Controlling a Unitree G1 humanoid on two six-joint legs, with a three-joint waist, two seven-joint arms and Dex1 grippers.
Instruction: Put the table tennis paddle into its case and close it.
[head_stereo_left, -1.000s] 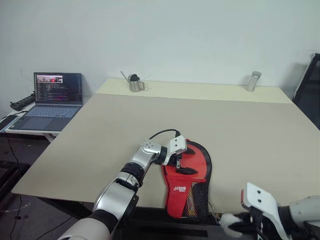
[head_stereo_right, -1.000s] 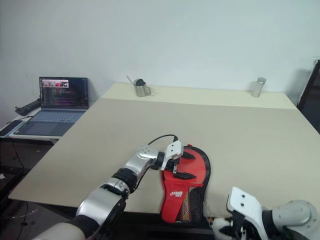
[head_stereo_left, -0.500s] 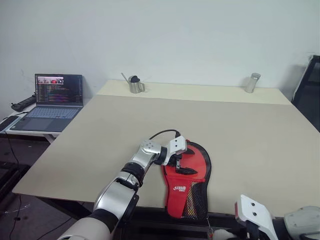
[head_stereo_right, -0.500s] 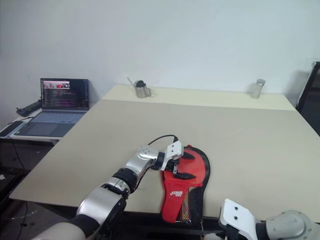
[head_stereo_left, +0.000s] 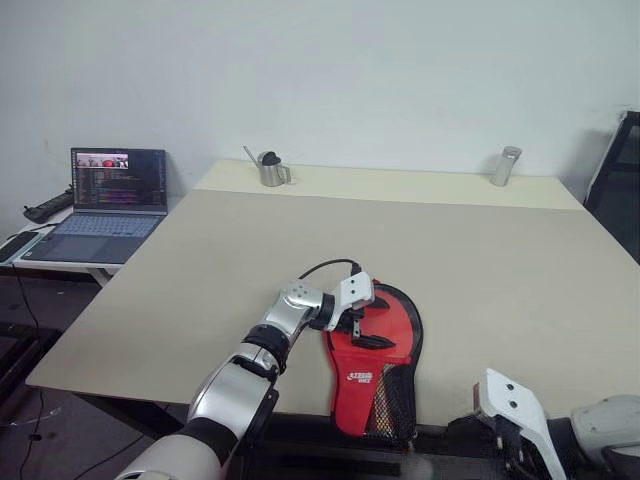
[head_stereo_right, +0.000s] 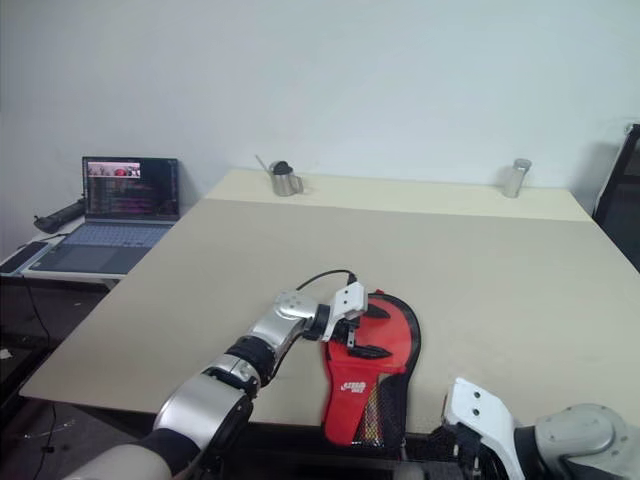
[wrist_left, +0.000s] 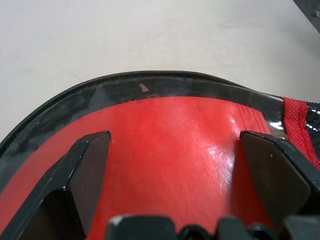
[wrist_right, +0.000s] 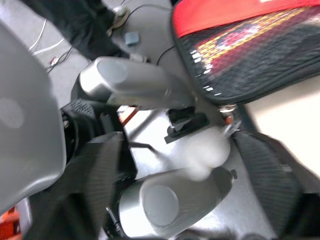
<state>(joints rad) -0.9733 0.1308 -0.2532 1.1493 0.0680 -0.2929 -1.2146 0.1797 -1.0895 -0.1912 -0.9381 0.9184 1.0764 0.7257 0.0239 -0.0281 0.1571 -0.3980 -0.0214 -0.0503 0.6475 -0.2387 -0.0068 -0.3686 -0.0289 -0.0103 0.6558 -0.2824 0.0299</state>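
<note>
— Where's the case (head_stereo_left: 375, 362)?

— Lower centre of frame, at the worktop (head_stereo_left: 480, 260) edge. My left pincer (head_stereo_left: 364, 326) rests spread open over it; right pincer (wrist_right: 185, 165) open too, holding nothing.

— Handling?

— Soft, floppy, probably light. I'd pinch the black trim.

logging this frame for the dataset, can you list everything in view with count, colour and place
soft paddle-shaped zip case: one, red with black trim and mesh pocket, near table edge
large flat table: one, beige
steel pitcher: one, silver, far left of the table
metal cylinder: one, silver, far right of the table
open laptop: one, grey, side desk beyond the table's left edge
left gripper: black fingers, open, over the case
right gripper: black fingers, open, below the near table edge
</note>
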